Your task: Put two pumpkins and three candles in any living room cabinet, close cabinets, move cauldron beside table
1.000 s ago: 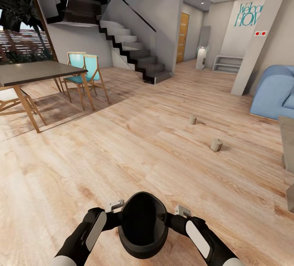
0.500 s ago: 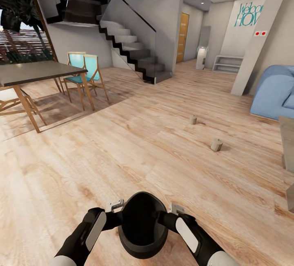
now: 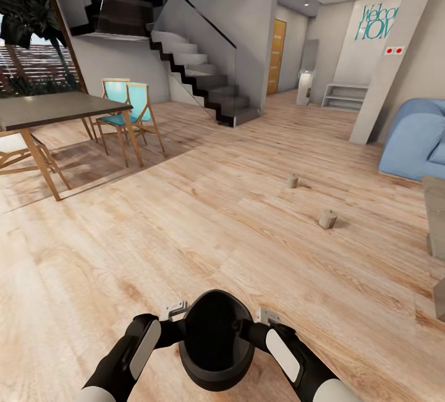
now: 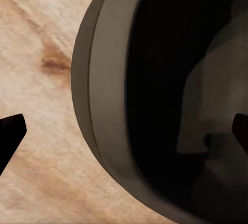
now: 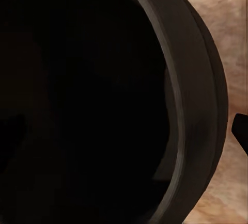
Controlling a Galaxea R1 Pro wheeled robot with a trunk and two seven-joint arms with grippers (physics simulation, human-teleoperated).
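Head view, cauldron: the cauldron (image 3: 215,339) sits at six o'clock, between my two arms, over the wood floor (image 3: 185,235).
Head view, pincers: my left pincer (image 3: 175,313) and right pincer (image 3: 267,317) flank its rim; whether they clamp it I cannot tell.
Head view, candles: two candles (image 3: 327,218) stand on the floor at three to four o'clock.
Head view, room: dining tabletop (image 3: 55,108) at ten o'clock, stairs (image 3: 204,81) at twelve, sofa (image 3: 414,139) at two.
Left wrist view: rim straddled by dark fingertips (image 4: 11,131), probably spread.
Right wrist view: black mouth, very dim.
Handling: likely heavy, rigid, glossy, slippery; take opposite rim edges.
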